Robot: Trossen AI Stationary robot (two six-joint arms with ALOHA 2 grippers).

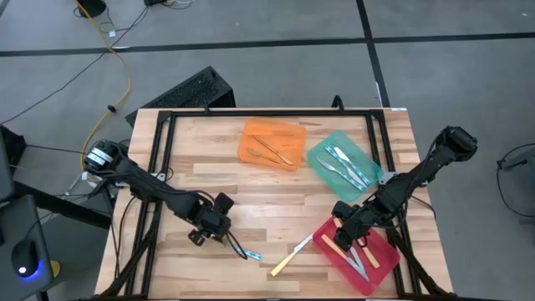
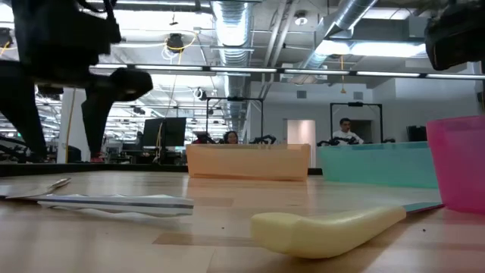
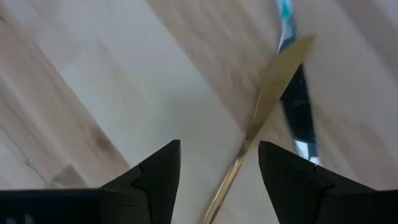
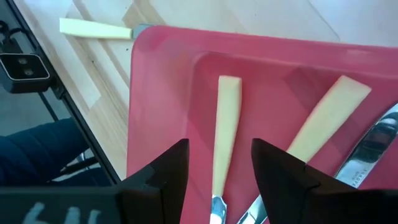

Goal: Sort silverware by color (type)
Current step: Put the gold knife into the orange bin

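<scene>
Flat red plastic tray [image 1: 380, 269]: three yellow-handled utensils [image 4: 224, 124]; a fourth [image 1: 291, 255] on the wooden table [image 1: 276, 192]. Left gripper [image 3: 217, 180] fingers spread around gold knife [image 3: 273, 93]; right gripper [image 4: 219, 177] spread, empty.

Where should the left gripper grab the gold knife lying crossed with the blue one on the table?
On the thin handle of the gold knife, straight down from above. It lies flat on the table, and the handle end runs between the open left gripper. Its blade end crosses the blue-handled piece, so gripping there would likely catch both.

the gold knife [image 3: 267, 112] runs blurred, its handle cut off below.
</scene>
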